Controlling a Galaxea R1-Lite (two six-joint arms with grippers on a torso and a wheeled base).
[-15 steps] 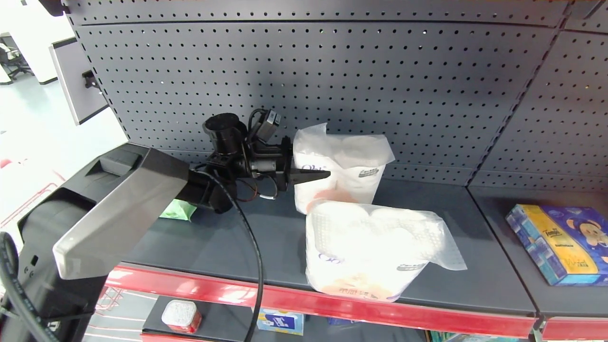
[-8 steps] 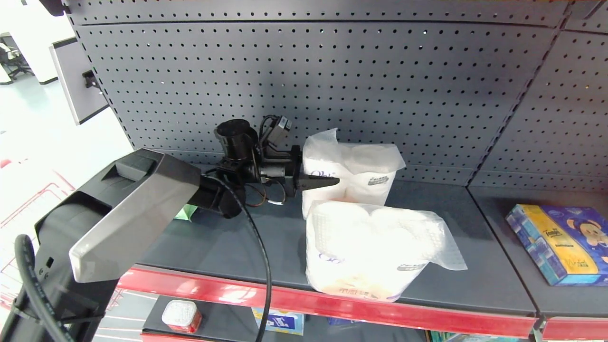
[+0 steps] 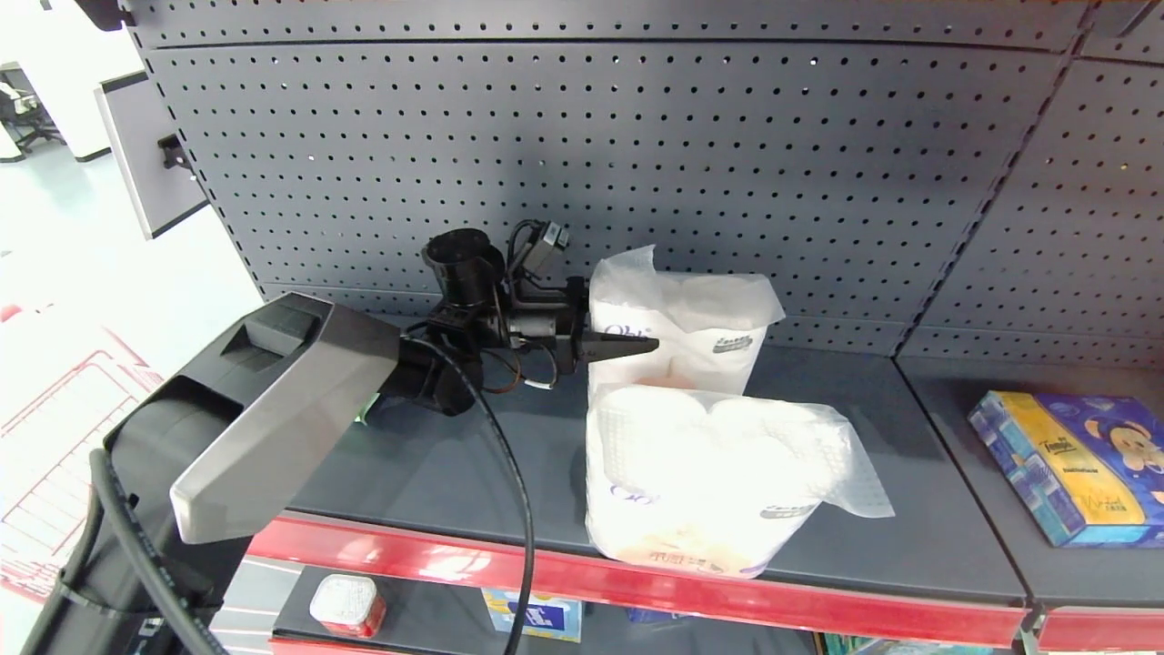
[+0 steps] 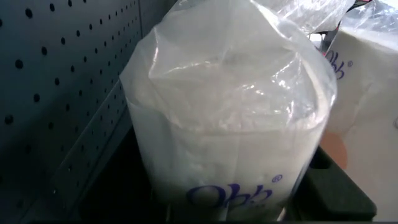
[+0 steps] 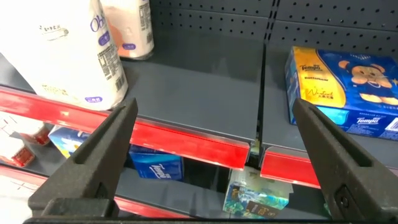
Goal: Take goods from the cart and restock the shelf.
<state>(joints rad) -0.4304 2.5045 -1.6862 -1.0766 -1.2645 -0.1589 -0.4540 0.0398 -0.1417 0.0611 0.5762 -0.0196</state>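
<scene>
A white pack of paper rolls stands at the back of the grey shelf, close to the pegboard. My left gripper is shut on it from its left side, with one black finger lying across its front. Up close, the held pack has clear crinkled wrap bunched at one end. A second, similar pack stands just in front of it, near the red shelf edge. My right gripper hangs open in front of the shelf, holding nothing.
A blue and yellow tissue box lies on the shelf bay to the right. A green packet peeks out behind my left arm. Small goods sit on the lower shelf. A red wire cart stands at the far left.
My left gripper has carried the held pack to the right and a little nearer the pegboard. The front pack and the tissue box have stayed put.
</scene>
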